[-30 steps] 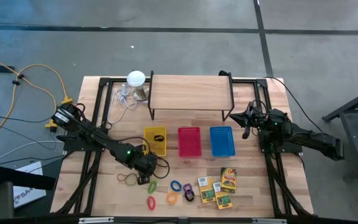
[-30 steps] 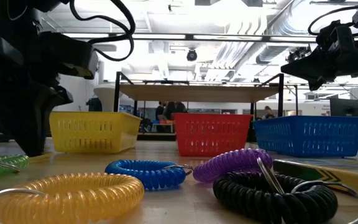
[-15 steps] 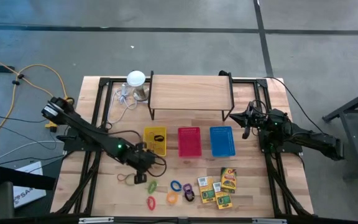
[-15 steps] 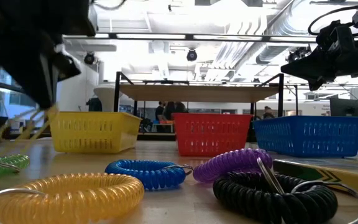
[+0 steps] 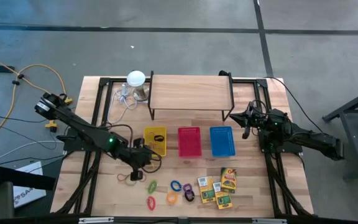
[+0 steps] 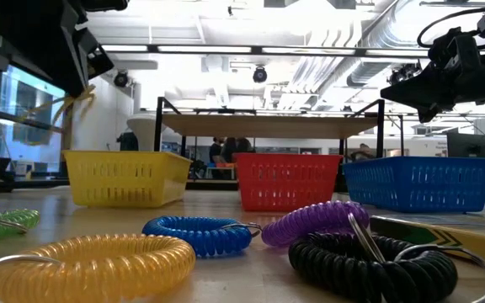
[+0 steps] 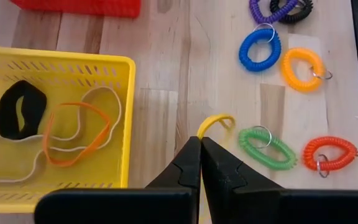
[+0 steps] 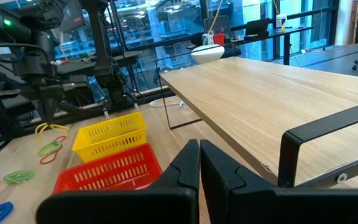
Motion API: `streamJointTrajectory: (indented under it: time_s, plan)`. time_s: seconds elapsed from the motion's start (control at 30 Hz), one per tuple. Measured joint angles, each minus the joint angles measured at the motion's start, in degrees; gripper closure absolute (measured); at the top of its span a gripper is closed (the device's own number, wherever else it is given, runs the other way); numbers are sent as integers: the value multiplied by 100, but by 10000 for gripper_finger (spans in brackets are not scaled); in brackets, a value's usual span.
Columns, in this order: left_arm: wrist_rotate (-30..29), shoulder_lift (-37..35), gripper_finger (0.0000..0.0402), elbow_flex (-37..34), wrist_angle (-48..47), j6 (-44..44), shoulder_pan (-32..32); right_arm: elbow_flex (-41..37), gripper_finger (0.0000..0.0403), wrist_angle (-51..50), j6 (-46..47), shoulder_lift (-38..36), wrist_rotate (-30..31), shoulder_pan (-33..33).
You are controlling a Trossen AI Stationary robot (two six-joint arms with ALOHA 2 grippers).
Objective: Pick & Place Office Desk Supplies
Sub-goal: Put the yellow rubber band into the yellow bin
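Now left gripper point(image 7: 200, 144) pinches yellow rubber band point(image 7: 215, 122).

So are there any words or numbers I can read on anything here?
Only "SAMS…" can be read.
Card boxes: printing shows on the yellow-and-green faces, too small to read.
White sheet on the floor: dark lettering at the picture's edge, "SAMS…", the rest cut off.
Baskets, coil rings, rubber bands: no writing visible.
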Motion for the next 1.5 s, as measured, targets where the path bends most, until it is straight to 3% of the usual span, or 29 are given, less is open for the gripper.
streamJointTrajectory:
  time_s: [0.37, 1.13, 1.5]
  plan:
    - [-18, -23, 401, 0, -19, 124, 120, 0, 401, 0, -2, 0, 0, 2]
    - [-84, -295, 401, 4, -53, 1488, 1972, 0, 401, 2, -2, 0, 0, 1]
    - [5, -295, 401, 4, -304, 1490, 2109, -1, 401, 2, 0, 0, 0, 2]
